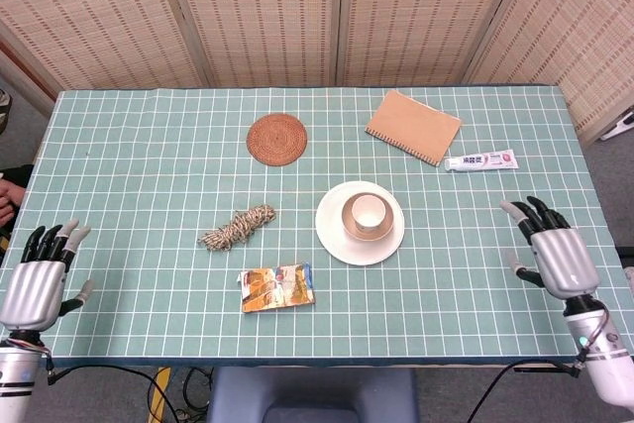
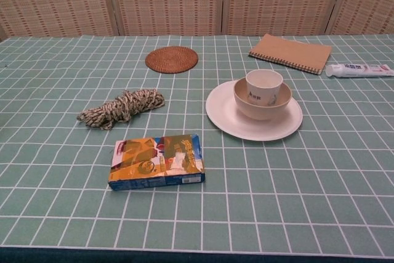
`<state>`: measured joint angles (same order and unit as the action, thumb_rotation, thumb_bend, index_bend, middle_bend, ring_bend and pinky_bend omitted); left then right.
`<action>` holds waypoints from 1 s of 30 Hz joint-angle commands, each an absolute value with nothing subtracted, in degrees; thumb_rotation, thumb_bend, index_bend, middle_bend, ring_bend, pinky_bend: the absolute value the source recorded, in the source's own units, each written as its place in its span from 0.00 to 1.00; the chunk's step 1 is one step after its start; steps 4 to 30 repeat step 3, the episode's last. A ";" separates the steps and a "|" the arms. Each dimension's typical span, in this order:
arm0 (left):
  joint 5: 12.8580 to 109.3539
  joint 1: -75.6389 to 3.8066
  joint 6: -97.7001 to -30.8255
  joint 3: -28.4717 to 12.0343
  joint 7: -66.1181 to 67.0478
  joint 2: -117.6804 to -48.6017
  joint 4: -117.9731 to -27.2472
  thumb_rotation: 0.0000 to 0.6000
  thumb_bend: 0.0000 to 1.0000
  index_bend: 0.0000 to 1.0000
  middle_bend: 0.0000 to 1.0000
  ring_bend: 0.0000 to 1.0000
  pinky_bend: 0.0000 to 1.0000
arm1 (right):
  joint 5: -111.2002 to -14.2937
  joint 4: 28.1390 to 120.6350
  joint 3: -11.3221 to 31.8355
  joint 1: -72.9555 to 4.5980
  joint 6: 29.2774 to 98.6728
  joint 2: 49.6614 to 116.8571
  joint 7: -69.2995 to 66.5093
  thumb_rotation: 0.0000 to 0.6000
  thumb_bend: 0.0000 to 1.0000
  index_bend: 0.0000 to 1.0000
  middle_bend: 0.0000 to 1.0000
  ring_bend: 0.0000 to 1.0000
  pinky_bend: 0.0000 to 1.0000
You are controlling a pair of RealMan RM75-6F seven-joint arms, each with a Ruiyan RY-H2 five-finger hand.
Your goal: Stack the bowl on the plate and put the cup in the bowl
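A white plate (image 1: 335, 239) (image 2: 228, 118) lies right of the table's middle. A beige bowl (image 1: 349, 228) (image 2: 246, 111) sits on it, and a pale cup (image 1: 368, 213) (image 2: 263, 86) stands upright inside the bowl. My right hand (image 1: 553, 253) hovers near the table's right front edge, fingers spread, holding nothing, well clear of the stack. My left hand (image 1: 41, 279) is at the left front edge, fingers apart and empty. Neither hand shows in the chest view.
A round woven coaster (image 1: 276, 138) and a brown notebook (image 1: 413, 126) lie at the back. A toothpaste tube (image 1: 481, 159) is at the right. A rope bundle (image 1: 238, 226) and a colourful box (image 1: 276, 287) lie left of the plate.
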<state>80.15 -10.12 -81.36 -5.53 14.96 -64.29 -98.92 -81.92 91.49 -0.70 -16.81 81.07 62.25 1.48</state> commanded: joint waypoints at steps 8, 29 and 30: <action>80.26 -10.07 -81.59 -5.38 15.39 -64.21 -99.39 1.00 0.29 0.12 0.02 0.09 0.03 | -83.66 90.76 -2.68 -10.82 86.99 62.80 -0.25 1.00 0.36 0.14 0.18 0.08 0.21; 80.26 -10.07 -81.59 -5.38 15.39 -64.21 -99.39 1.00 0.29 0.12 0.02 0.09 0.03 | -83.66 90.76 -2.68 -10.82 86.99 62.80 -0.25 1.00 0.36 0.14 0.18 0.08 0.21; 80.26 -10.07 -81.59 -5.38 15.39 -64.21 -99.39 1.00 0.29 0.12 0.02 0.09 0.03 | -83.66 90.76 -2.68 -10.82 86.99 62.80 -0.25 1.00 0.36 0.14 0.18 0.08 0.21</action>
